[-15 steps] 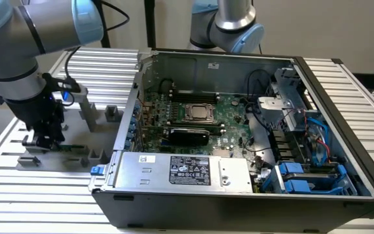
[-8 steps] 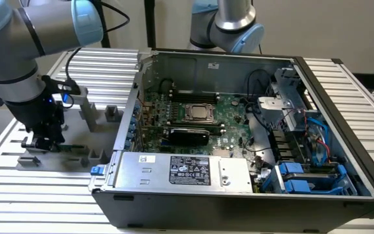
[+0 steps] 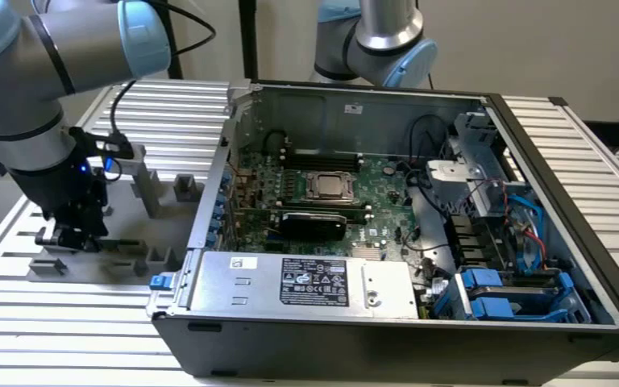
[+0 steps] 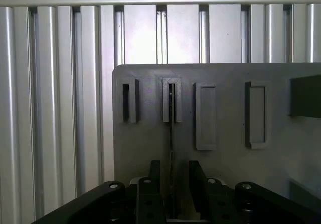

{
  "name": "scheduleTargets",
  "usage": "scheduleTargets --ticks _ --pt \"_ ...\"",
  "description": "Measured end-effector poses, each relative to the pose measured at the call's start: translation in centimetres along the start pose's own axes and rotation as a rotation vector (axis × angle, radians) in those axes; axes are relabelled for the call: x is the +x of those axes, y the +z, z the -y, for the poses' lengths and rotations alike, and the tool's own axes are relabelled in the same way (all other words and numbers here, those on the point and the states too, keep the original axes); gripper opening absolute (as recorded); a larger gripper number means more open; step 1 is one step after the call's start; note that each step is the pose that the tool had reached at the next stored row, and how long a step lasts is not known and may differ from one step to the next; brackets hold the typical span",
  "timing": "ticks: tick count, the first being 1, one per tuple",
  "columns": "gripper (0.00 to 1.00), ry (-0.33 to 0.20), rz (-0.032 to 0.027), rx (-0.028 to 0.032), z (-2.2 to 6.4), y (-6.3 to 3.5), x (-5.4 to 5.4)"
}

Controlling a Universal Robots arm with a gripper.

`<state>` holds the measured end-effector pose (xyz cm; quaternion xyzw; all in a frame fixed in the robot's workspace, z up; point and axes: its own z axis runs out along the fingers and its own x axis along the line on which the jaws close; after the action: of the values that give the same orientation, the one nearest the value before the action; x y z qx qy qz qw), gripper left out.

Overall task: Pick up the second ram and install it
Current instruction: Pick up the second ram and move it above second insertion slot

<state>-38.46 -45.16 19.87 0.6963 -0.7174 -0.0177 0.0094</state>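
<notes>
The gripper (image 3: 68, 235) hung low over the gray holder (image 3: 126, 264) on the slatted table (image 3: 62, 322), at the exterior view's left of the open computer case (image 3: 396, 347). In the wrist view the second ram (image 4: 171, 128) stood edge-on in a slot of the holder (a thin dark line). The gripper's two fingers (image 4: 153, 180) straddled it, parted, with a gap on either side. Inside the case lay the green motherboard (image 3: 380, 189). The black label (image 3: 315, 281) on the power supply (image 3: 385, 286) carried print too small to read
</notes>
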Motion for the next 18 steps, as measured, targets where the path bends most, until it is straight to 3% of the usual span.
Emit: scheduleTargets --ticks 5,6,18 --pt "1.00 0.002 0.0020 -0.0001 0.06 0.05 0.00" --pt "0.00 0.003 0.0022 -0.0001 0.12 0.06 0.01" --pt "0.00 0.003 0.0020 -0.0020 0.56 0.04 -0.01"
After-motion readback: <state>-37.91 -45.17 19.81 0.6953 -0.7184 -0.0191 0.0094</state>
